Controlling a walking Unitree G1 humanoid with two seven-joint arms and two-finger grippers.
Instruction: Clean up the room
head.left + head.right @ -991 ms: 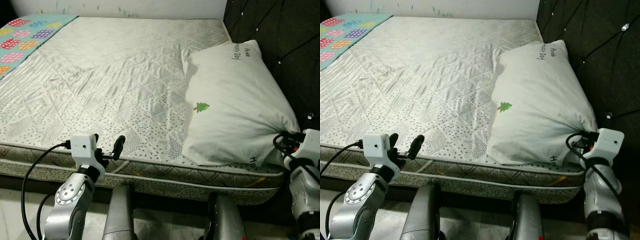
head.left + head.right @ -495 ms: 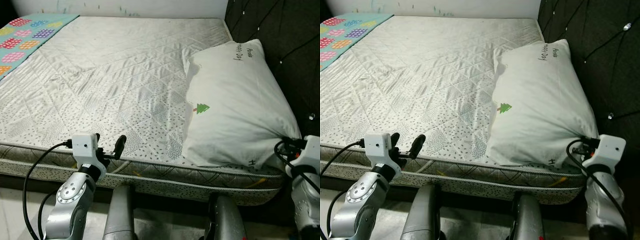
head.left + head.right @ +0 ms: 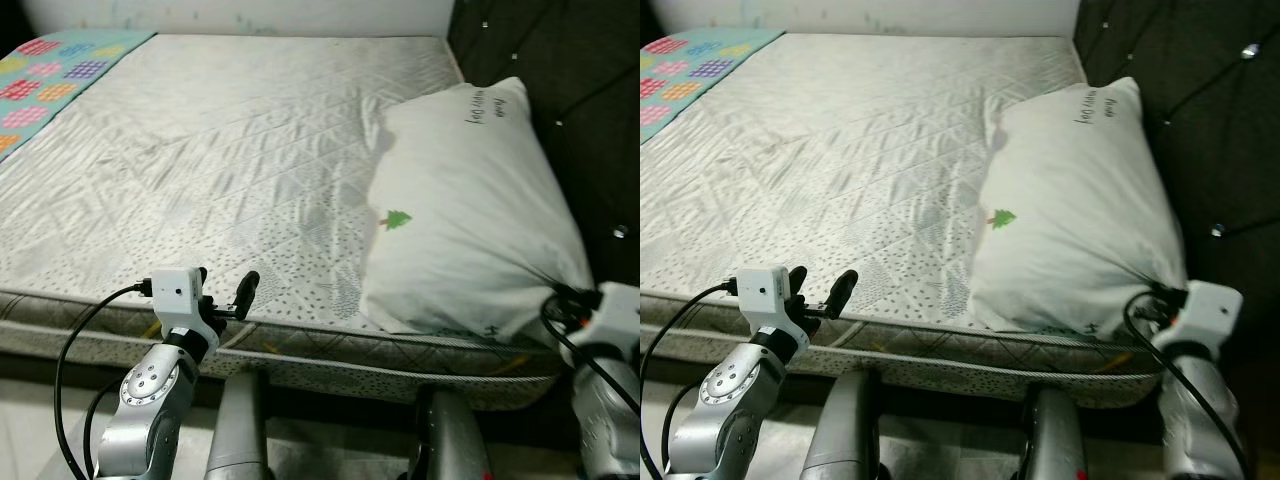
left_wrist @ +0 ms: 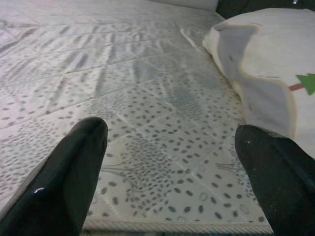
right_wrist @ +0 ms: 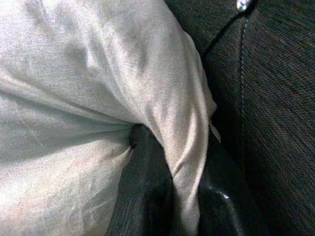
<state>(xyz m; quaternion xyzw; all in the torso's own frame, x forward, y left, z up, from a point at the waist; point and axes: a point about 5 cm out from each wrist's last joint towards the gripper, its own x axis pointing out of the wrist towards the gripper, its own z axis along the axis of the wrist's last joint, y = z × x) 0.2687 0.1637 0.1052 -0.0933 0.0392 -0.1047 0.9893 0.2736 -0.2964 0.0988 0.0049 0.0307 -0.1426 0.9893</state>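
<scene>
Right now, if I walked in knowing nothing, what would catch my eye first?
A big white pillow with a small green tree print lies on the bare quilted mattress against the dark tufted headboard. The right gripper pinches its near corner. The left gripper hovers open over the mattress edge.

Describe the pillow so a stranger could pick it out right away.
Start at the bed's quilted mattress and go to its right side, against the dark tufted headboard. The pillow lies there, its near corner pinched in the right end effector. It is the only plump white cushion, marked by a small green tree print and handwritten lettering near its far end.
</scene>
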